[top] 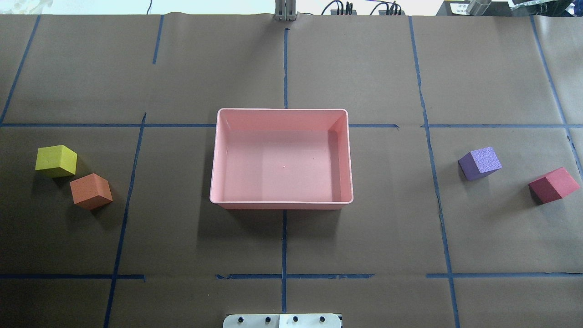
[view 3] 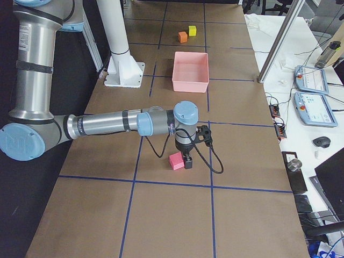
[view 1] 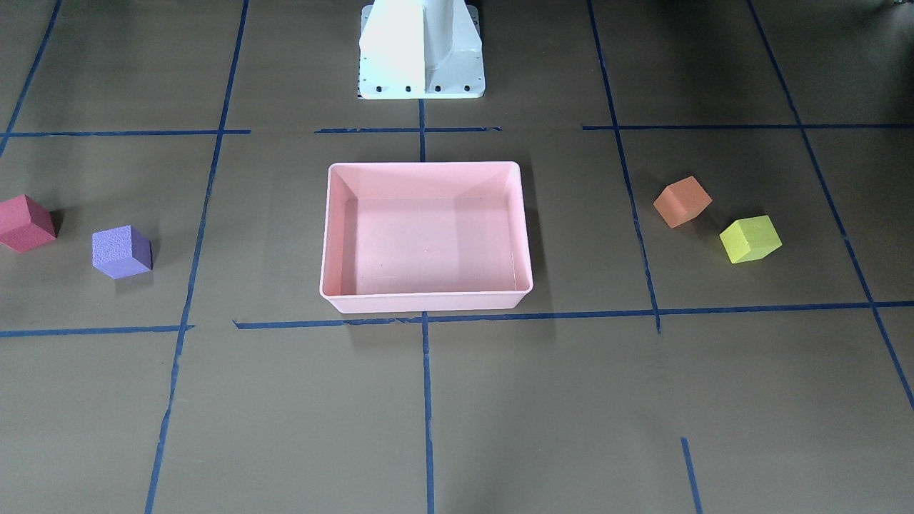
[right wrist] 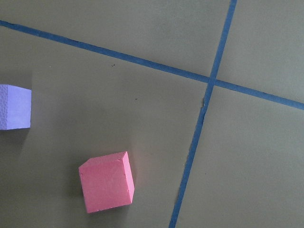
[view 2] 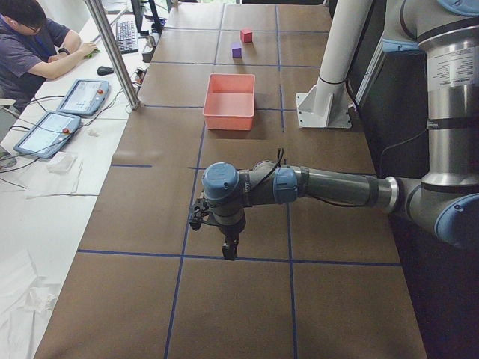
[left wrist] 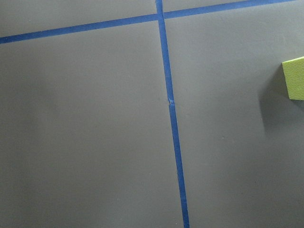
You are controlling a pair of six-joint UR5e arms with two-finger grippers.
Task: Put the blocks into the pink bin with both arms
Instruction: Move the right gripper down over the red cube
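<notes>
The pink bin [top: 348, 155] lies empty at the table's middle. The yellow block [top: 56, 160] and the orange block [top: 91, 191] sit to its left, the purple block [top: 479, 163] and the red block [top: 554, 184] to its right. Neither arm shows in the overhead or front views. In the exterior left view my left gripper [view 2: 228, 250] points down well above the table. In the exterior right view my right gripper [view 3: 188, 161] hangs well above the red block [view 3: 176, 160]. I cannot tell whether either is open. The wrist views show no fingers, only the yellow block [left wrist: 294, 78], the purple block and the red block [right wrist: 107, 183].
The white pedestal base [view 1: 421, 50] stands behind the bin on the robot's side. Blue tape lines cross the brown table cover. An operator [view 2: 30, 37] sits at a side desk with tablets, beyond the table's far edge.
</notes>
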